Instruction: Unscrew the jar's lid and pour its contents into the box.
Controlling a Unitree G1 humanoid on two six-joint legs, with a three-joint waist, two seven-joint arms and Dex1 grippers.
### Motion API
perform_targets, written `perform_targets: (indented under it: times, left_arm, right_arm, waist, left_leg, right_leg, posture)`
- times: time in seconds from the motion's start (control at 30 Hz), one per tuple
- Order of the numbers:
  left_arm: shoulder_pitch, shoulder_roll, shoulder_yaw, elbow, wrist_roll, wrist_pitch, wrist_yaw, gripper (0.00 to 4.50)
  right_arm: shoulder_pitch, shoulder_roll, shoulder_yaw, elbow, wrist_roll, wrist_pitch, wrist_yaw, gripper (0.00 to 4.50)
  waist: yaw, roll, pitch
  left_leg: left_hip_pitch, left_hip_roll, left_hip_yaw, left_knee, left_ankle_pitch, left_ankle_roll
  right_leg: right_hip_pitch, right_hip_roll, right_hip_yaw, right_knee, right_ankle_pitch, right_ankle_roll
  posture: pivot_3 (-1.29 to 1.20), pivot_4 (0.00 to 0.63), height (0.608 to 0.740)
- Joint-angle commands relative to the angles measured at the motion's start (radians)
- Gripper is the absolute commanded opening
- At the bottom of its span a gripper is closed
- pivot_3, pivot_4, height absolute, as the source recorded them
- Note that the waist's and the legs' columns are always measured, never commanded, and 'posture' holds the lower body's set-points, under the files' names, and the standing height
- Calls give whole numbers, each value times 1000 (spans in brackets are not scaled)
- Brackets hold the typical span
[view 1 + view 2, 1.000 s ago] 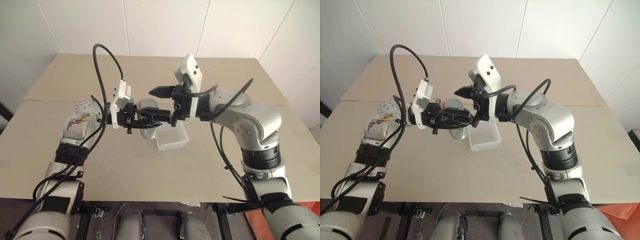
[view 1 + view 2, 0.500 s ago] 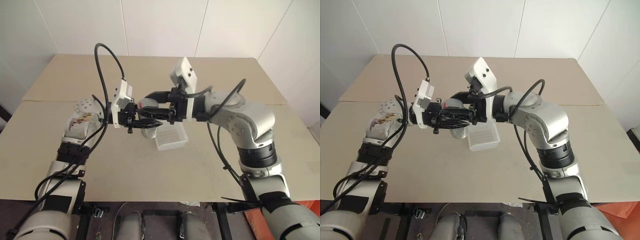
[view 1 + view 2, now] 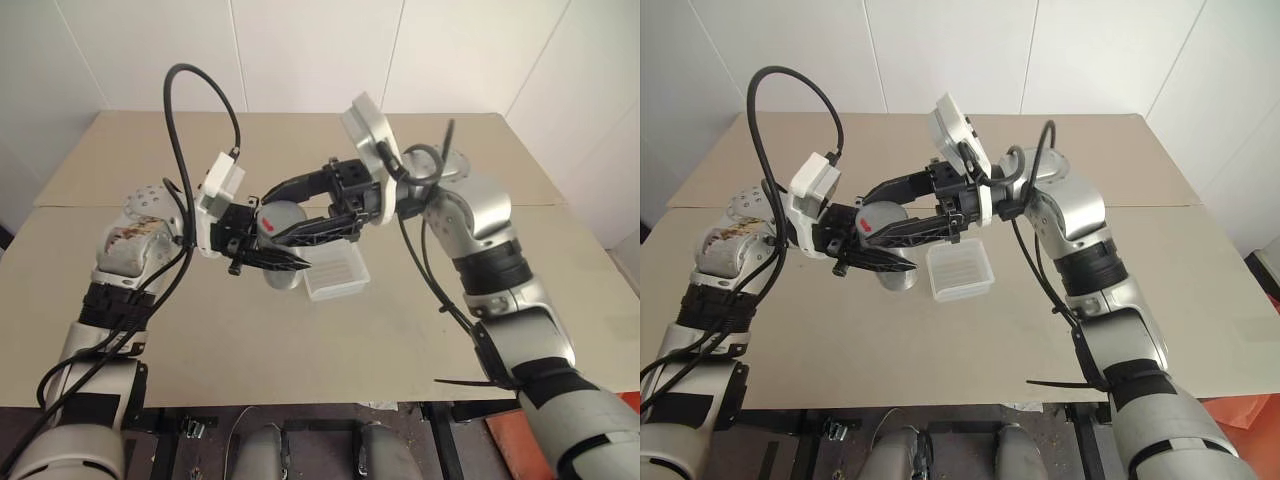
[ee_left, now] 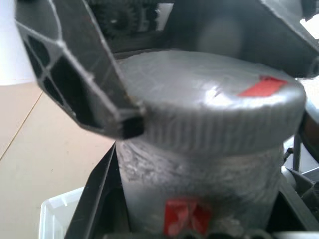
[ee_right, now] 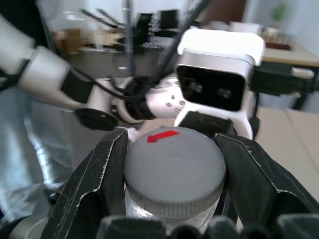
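Observation:
The jar (image 3: 282,272) is held upright just above the table, with my left gripper (image 3: 283,256) shut on its silvery body (image 4: 199,184). Its grey lid (image 3: 275,216) carries a red mark and sits on the jar. My right gripper (image 3: 274,214) reaches in from the right and is shut on the lid (image 5: 174,167), one black finger (image 5: 99,174) on each side. The translucent white box (image 3: 335,272) lies on the table right beside the jar, on its right. The contents cannot be made out through the jar's sides.
The tan table (image 3: 300,340) runs wide on all sides, with a seam across it behind the arms. A white wall stands behind the far edge. Black cables loop above both wrists (image 3: 190,90).
My right gripper, open and off the lid a second ago, has turned at the wrist and shut on the lid. The left arm has drawn the jar slightly back and up.

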Motion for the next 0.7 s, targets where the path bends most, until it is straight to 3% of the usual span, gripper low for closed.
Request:
perform_targets:
  times: [0.03,0.27,0.33,0.47,0.7]
  left_arm:
    - [-13,16,0,-56,-81,-23,-38,1979]
    - [-7,-14,46,17,-39,-34,-36,1979]
    - [-3,-21,64,40,-31,-30,-26,1979]
    - [7,-34,80,74,-2,-51,-8,1979]
    - [11,-76,107,102,30,-67,52,1979]
  right_arm:
    - [-48,-3,-15,102,-66,-78,41,2747]
    - [0,-25,-104,17,-32,-4,-87,2747]
    - [35,-46,-143,-52,-6,54,-143,3469]
    - [96,-78,-204,-198,48,145,-230,4487]
    - [208,-92,-234,-480,83,272,-442,4487]
  waist:
    - [2,0,0]
    - [8,0,0]
    - [9,0,0]
    - [13,0,0]
    - [3,0,0]
  left_leg:
    - [0,0,0,0,0,0]
    - [-1,0,0,0,0,0]
    - [-1,0,0,0,0,0]
    - [-2,-1,1,1,0,0]
    - [-2,0,1,0,0,0]
  right_leg:
    - [0,0,0,0,0,0]
    - [0,0,0,1,0,0]
    - [0,0,-1,1,0,0]
    - [0,-1,-1,1,0,0]
    - [-1,-1,-1,1,0,0]
  posture:
    - [0,150,740]
    - [0,150,740]
    - [0,150,740]
    - [0,150,740]
    - [0,150,740]
